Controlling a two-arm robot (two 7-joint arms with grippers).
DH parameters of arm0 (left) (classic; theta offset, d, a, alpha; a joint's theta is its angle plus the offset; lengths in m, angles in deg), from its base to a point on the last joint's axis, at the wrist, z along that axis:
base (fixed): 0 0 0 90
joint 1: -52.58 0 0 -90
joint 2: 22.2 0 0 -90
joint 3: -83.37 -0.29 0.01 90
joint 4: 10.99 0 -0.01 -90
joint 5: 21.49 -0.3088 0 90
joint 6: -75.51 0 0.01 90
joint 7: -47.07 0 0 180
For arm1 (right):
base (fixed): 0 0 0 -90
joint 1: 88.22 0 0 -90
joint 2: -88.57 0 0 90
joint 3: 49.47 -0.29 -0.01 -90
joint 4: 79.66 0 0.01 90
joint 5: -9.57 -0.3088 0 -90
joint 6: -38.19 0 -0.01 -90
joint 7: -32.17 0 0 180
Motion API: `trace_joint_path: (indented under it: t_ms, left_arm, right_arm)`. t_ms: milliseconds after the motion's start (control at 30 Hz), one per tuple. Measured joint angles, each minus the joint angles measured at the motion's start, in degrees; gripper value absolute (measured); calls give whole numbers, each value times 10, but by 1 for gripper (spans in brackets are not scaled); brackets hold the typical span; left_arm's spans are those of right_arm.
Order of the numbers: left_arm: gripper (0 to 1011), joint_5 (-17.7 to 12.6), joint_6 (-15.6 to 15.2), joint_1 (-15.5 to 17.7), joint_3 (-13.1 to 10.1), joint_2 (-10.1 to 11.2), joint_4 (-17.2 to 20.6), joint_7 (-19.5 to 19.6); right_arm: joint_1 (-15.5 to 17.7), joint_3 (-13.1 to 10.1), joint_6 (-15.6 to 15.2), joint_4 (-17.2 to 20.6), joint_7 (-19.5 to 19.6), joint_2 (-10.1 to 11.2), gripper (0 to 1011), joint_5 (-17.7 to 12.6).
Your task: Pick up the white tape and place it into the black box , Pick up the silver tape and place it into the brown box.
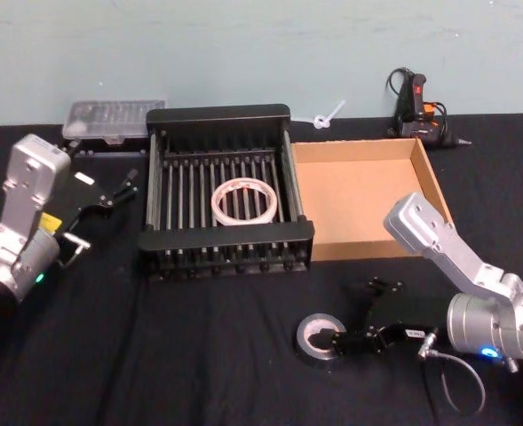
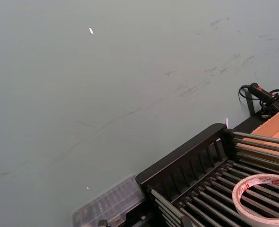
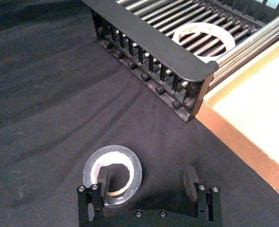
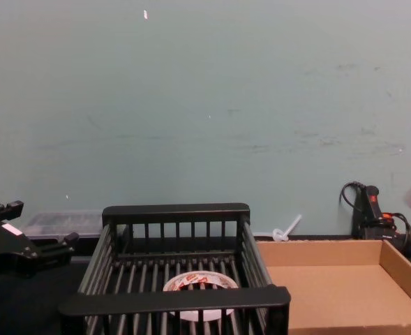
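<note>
- The bench (image 1: 199, 355), draped in black cloth, is carrying everything.
- The brown box (image 1: 359, 200) is sitting beyond the right fingers, touching the black box's side, with nothing in it.
- The black box (image 1: 225, 191) is lying off to the left of the right fingers and just beside the left ones; the white tape (image 1: 244, 202) is already resting flat on its barred floor.
- The left gripper (image 1: 110, 195) is hanging at the crate's left wall, fingers spread and holding nothing.
- The right gripper (image 3: 148, 182) is working low over the bench, fingers spread wide: one finger is dipping into the roll's core, the other standing well outside its rim, so closing should pinch the wall.
- The silver tape (image 1: 320, 338) is lying flat, hole up, at the right fingertips; the right arm is clearly nearer.
</note>
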Motion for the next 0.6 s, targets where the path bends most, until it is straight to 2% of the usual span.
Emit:
trace_joint_path:
  t_ms: [600]
  left_arm:
    - [1002, 0, 0, 0, 0, 0, 0, 0]
  right_arm:
    - [-18, 18, -4, -18, 3, -10, 1002, 0]
